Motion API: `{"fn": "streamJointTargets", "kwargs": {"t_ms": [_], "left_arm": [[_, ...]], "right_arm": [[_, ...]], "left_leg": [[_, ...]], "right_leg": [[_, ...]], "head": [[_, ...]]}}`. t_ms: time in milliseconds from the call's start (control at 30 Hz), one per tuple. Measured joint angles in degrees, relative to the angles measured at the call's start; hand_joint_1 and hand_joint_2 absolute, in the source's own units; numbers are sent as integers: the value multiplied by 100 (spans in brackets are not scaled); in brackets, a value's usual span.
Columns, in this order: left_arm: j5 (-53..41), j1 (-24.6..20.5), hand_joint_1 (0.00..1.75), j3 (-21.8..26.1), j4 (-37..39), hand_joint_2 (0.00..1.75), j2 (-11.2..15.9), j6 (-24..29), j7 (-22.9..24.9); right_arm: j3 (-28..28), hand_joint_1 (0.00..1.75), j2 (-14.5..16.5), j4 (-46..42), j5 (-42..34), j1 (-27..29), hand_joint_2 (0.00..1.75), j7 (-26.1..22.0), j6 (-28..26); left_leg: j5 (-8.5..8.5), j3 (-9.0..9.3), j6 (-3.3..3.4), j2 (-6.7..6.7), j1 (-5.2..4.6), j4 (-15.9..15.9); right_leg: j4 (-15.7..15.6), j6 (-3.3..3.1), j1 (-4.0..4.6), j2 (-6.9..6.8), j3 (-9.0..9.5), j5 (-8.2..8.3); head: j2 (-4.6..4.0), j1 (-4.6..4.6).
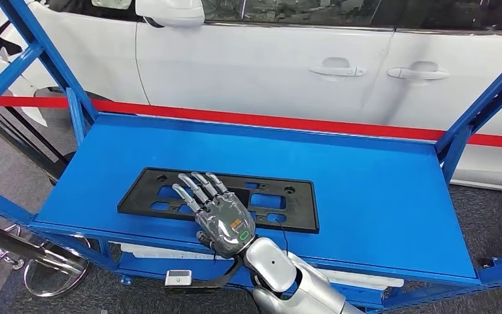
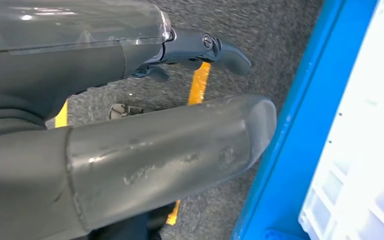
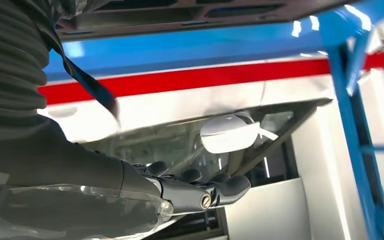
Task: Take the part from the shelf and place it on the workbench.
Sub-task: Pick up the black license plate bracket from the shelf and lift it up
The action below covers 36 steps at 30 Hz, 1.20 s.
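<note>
The part (image 1: 281,196) is a flat black rectangular frame with cut-outs, lying on the blue shelf (image 1: 366,190) near its front edge. My right hand (image 1: 219,212) is spread over the part's left half, fingers straight and apart, pointing toward the back. In the right wrist view a gap shows between the fingers (image 3: 205,195) and the black part (image 3: 180,15), and the hand holds nothing. My left hand (image 2: 190,100) hangs beside the shelf over the grey floor, its thumb (image 2: 180,150) and fingers (image 2: 205,47) apart and holding nothing.
Blue uprights (image 1: 46,59) frame the shelf on both sides. A white car (image 1: 268,59) and a red barrier band (image 1: 301,122) lie just behind it. A chrome stool base (image 1: 52,268) stands at lower left. A white crate (image 2: 360,165) sits on a lower blue level.
</note>
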Motion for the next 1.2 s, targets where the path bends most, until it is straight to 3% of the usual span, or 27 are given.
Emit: {"fn": "streamJointTargets", "kwargs": {"t_ms": [33, 167, 233, 300, 333, 367, 400, 467, 533, 633, 700, 733, 800, 833, 867, 900, 933, 1000, 1033, 1133, 1167, 1200], "left_arm": [[-4, -17, 0, -10, 0, 0, -2, -1, 7], [-9, -33, 0, -32, 0, 0, -10, -2, 25], [-14, -41, 0, -41, 0, 0, -15, -5, 27], [-22, -45, 0, -47, 0, 0, -15, -10, 27], [-27, -44, 0, -49, 0, 0, -15, -13, 27], [-30, -43, 0, -50, 0, 0, -15, -17, 27], [-34, -43, 0, -51, 0, 0, -15, -23, 27], [-41, -46, 0, -55, 0, 0, -22, -38, 28], [-51, -54, 0, -58, 0, 0, -37, -48, 31], [-89, -62, 0, -58, -1, 0, -43, -46, 69], [-170, -71, 0, -67, -1, 0, -37, 31, 216], [-232, -77, 0, -80, -1, 0, -34, 103, 357], [-375, -66, 0, -130, 0, 0, -27, 264, 710], [-425, -46, 0, -160, 0, 0, -21, 319, 846], [-466, -23, 0, -185, 0, 0, -14, 356, 937], [-492, -5, 0, -205, 0, 0, -7, 377, 985], [-506, 2, 0, -220, 0, 0, 2, 397, 1035], [-559, -1, 0, -245, 0, 0, 24, 479, 1239], [-602, 3, 0, -263, 0, 0, 37, 550, 1401], [-781, 86, 0, -331, 0, 0, 96, 751, 1958], [-829, 125, 0, -350, 0, 0, 119, 781, 2109], [-868, 159, 0, -366, 0, 0, 142, 794, 2227]], "right_arm": [[35, 0, 45, 147, 90, -44, 175, 51, 34], [150, 0, 179, 629, 278, -176, 175, 171, 189], [195, 0, 226, 809, 349, -248, 175, 233, 246], [242, 0, 251, 984, 437, -282, 175, 324, 271], [266, 0, 260, 1078, 485, -288, 175, 375, 277], [284, 0, 270, 1167, 526, -296, 175, 425, 288], [297, 0, 284, 1252, 561, -312, 175, 464, 300], [310, 0, 323, 1406, 607, -372, 175, 530, 328], [314, 0, 364, 1565, 671, -455, 175, 601, 340], [315, 0, 424, 1850, 853, -541, 175, 769, 286], [311, 0, 496, 2072, 994, -591, 175, 900, 175], [304, 0, 542, 2195, 1055, -614, 175, 963, 109], [276, 0, 625, 2456, 1143, -641, 175, 1059, -36], [258, 0, 656, 2575, 1171, -648, 175, 1086, -100], [241, 0, 682, 2677, 1189, -657, 175, 1099, -151], [226, 0, 708, 2756, 1200, -670, 175, 1106, -181], [211, 0, 734, 2823, 1208, -690, 175, 1117, -206], [170, 0, 793, 2957, 1217, -747, 175, 1166, -289], [136, 17, 824, 3036, 1223, -781, 175, 1213, -354], [-13, 146, 892, 3308, 1271, -893, 175, 1409, -518], [-75, 173, 902, 3398, 1289, -929, 175, 1462, -552], [-147, 174, 907, 3485, 1304, -961, 175, 1508, -583]], "left_leg": [[29, 71, 20, -6, -11, -162], [32, 88, 125, -11, 0, -240], [44, 97, 197, 3, 12, -259], [42, 94, 234, 10, 1, -259], [41, 94, 236, 8, -2, -257], [40, 95, 235, 4, -4, -253], [36, 100, 233, -1, -7, -248], [24, 119, 221, -10, -17, -241], [15, 112, 186, -10, -33, -231], [14, 97, 94, -4, -37, -244], [-110, 55, 34, 2, -36, -105], [-257, -39, 8, 4, -31, 125], [-628, -372, -40, 5, -14, 874], [-743, -527, -61, 5, -10, 1206], [-753, -603, -75, 6, -9, 1368], [-651, -571, -82, 6, -7, 1302], [-463, -433, -80, 7, -5, 1019], [-138, -45, -54, 8, -10, 230], [-65, 87, -22, 4, -18, -35], [-44, 152, 87, -5, -38, -187], [-25, 151, 122, 0, -31, -197], [-6, 147, 165, 6, -20, -209]], "right_leg": [[11, 24, 10, 1, -9, -4], [97, 113, 16, 1, -52, -74], [566, 162, 0, -2, -260, -365], [1341, 191, -14, -4, -625, -713], [1615, 197, -18, -4, -759, -784], [1683, 193, -20, -5, -800, -740], [1528, 177, -18, -5, -733, -591], [781, 97, 3, -6, -383, -180], [191, 23, 38, -9, -116, 21], [29, -13, 38, -3, -61, 19], [-59, -47, -4, -11, -11, 57], [-97, -63, -23, -19, 13, 75], [-103, -82, -12, -29, 19, 81], [-96, -83, -8, -29, 17, 79], [-87, -82, -4, -27, 16, 75], [-72, -79, -4, -24, 17, 67], [-51, -70, -6, -20, 18, 55], [15, -30, 3, -10, 9, 16], [44, -4, 14, -5, -2, 0], [71, 68, 35, 6, -28, -2], [99, 95, 28, 6, -37, -27], [203, 123, 22, 4, -80, -111]], "head": [[0, 1], [0, 1], [0, 1], [0, 1], [0, 1], [0, 1], [0, 1], [0, 1], [0, 1], [0, 1], [0, 0], [0, -1], [0, -1], [0, -1], [0, -1], [0, -1], [0, -1], [0, 0], [0, 1], [0, 1], [0, 1], [0, 1]]}}
